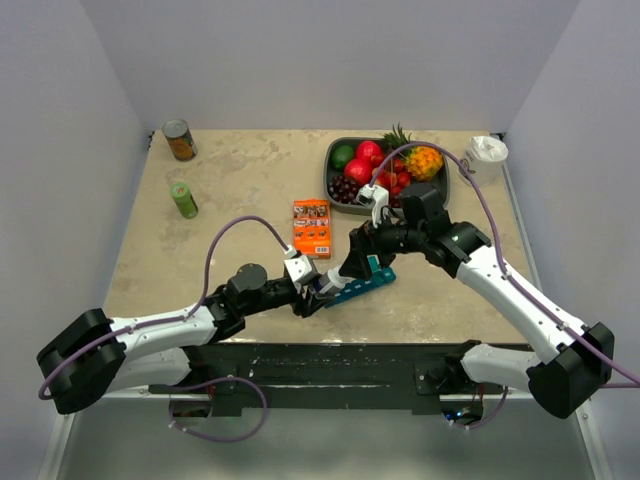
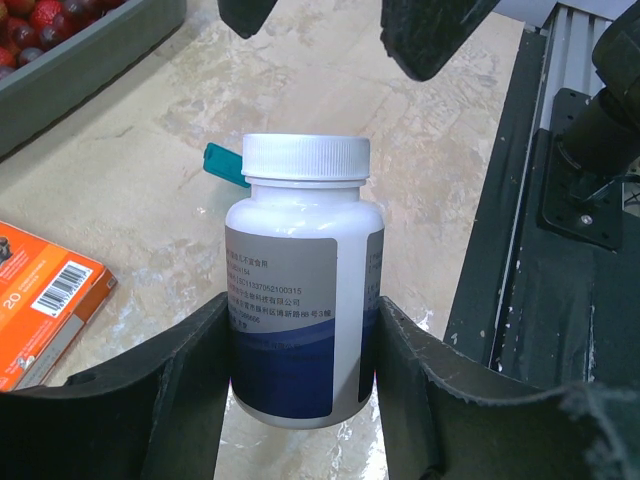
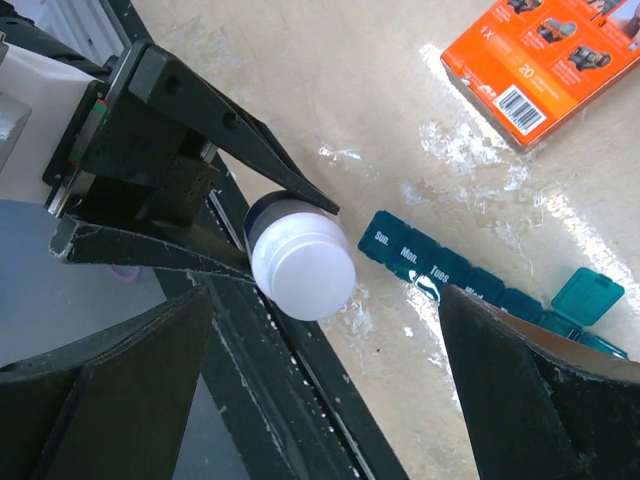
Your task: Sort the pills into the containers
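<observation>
My left gripper (image 1: 316, 290) is shut on the small white bottle (image 2: 300, 290), holding it by its lower body a little above the table; its white cap (image 3: 302, 272) is on. My right gripper (image 3: 325, 295) is open, its fingers (image 2: 430, 30) spread wide on either side of the cap without touching it. The teal pill-organiser strip (image 3: 440, 270) lies on the table just beyond the bottle, with one lid (image 3: 587, 296) standing open; it also shows in the top view (image 1: 368, 282). No pills show in any view.
A flat orange box (image 1: 312, 227) lies behind the organiser. A grey tray of fruit (image 1: 340, 195) stands at the back right, a tin can (image 1: 180, 140) and a green bottle (image 1: 184, 200) at the back left, a white object (image 1: 487, 152) at the far right corner.
</observation>
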Motion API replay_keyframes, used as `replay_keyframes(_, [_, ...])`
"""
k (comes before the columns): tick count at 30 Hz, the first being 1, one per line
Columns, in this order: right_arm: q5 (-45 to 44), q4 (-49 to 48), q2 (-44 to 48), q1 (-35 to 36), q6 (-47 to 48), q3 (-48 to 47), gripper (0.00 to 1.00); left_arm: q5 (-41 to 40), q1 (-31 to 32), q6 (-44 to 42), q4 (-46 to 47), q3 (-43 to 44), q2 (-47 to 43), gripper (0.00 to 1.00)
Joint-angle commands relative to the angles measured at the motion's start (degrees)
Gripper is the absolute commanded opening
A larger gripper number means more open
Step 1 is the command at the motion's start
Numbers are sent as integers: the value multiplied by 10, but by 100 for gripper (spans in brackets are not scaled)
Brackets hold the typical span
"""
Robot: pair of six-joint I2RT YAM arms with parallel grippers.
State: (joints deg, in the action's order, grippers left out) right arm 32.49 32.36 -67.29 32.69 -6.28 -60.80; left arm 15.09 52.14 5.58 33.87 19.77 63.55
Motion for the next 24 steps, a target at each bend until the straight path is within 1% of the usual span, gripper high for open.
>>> replay_keyframes(1, [13,-28,3,0,-30,4,99,-9,2,9,65,-1,9,0])
replay_keyframes(24, [22,-29,6,0,-29,13,98,-15,2,9,58,2,5,0])
